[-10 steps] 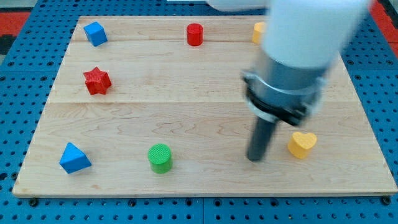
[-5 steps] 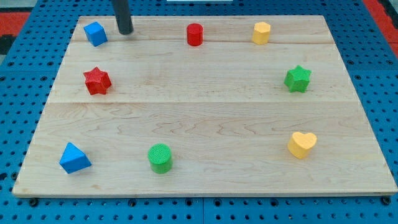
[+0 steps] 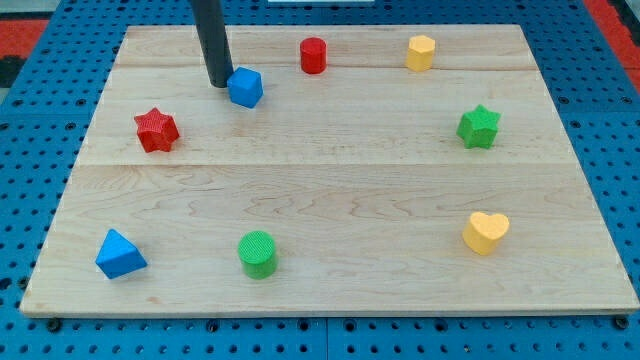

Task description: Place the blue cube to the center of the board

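Observation:
The blue cube [image 3: 245, 87] sits on the wooden board [image 3: 330, 190], in its upper part, left of the middle. My tip [image 3: 218, 83] stands at the cube's left side, touching or nearly touching it. The dark rod rises from the tip to the view's top edge.
A red cylinder [image 3: 314, 55] and a yellow block [image 3: 421, 52] stand near the top edge. A red star [image 3: 156, 130] is at the left, a green star [image 3: 479, 127] at the right. A blue triangular block [image 3: 119, 254], a green cylinder [image 3: 258, 253] and a yellow heart [image 3: 486, 232] lie along the bottom.
The blue cube has slid from the board's top left corner to the right and down. My tip has followed it and now stands on its left side.

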Action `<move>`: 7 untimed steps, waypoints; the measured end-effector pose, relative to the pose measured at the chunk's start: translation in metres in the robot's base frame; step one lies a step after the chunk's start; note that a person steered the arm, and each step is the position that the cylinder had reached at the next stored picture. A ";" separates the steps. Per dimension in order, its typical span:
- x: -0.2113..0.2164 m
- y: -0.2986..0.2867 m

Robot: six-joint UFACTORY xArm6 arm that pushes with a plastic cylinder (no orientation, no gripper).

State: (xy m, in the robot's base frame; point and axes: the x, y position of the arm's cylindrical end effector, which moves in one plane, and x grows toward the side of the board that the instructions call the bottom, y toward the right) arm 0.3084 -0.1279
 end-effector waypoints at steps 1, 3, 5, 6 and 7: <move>-0.005 -0.025; -0.007 0.045; -0.006 0.050; 0.016 0.067; 0.083 0.101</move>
